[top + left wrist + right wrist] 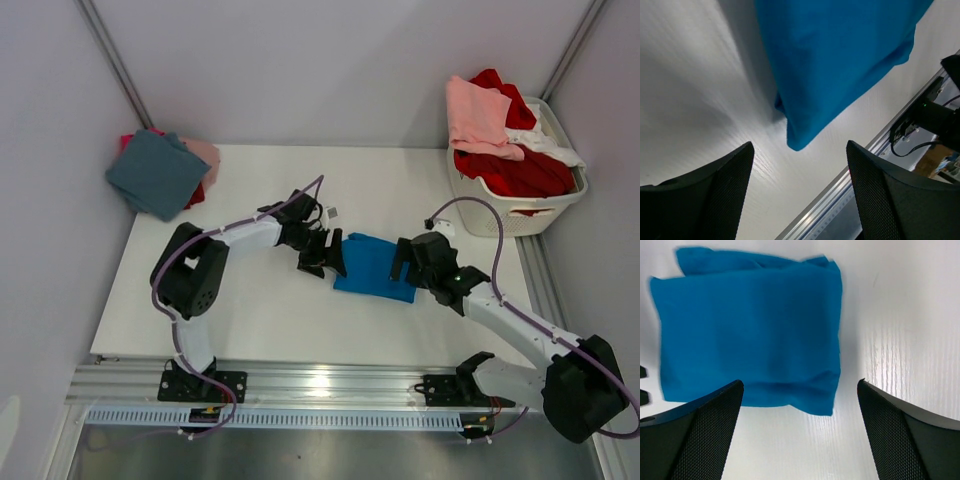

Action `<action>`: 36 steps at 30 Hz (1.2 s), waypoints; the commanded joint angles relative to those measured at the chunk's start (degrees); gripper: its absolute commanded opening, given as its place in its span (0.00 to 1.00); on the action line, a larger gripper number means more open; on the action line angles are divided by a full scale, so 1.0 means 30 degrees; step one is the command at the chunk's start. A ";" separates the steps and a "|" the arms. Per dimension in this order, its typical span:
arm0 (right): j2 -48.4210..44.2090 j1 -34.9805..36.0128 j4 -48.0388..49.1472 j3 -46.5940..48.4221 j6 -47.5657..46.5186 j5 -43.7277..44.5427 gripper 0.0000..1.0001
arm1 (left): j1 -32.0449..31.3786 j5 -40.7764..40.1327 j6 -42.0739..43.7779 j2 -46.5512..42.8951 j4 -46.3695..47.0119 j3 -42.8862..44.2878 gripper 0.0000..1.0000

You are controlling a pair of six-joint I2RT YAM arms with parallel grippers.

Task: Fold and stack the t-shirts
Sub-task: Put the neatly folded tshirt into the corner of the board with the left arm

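Observation:
A bright blue t-shirt [373, 267] lies folded into a small rectangle on the white table, between my two grippers. My left gripper [325, 255] is at its left edge, open and holding nothing. The left wrist view shows a corner of the blue tee [835, 60] just ahead of the left gripper [799, 155]. My right gripper [405, 262] is at the tee's right edge, also open and empty. In the right wrist view the folded tee [750, 330] lies flat ahead of the right gripper [800, 385].
A dusty teal tee [157, 172] tops a folded stack at the table's back left, with pink [205, 153] and red showing under it. A white slatted basket [520, 212] at the back right holds red [520, 172], pink [480, 115] and white tees. An aluminium rail [320, 385] runs along the near edge.

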 commanded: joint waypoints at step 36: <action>0.5462 -0.1186 0.2399 0.1499 0.3084 -0.1343 0.99 | -0.0713 0.0303 0.0241 0.7686 -0.4942 0.9958 0.84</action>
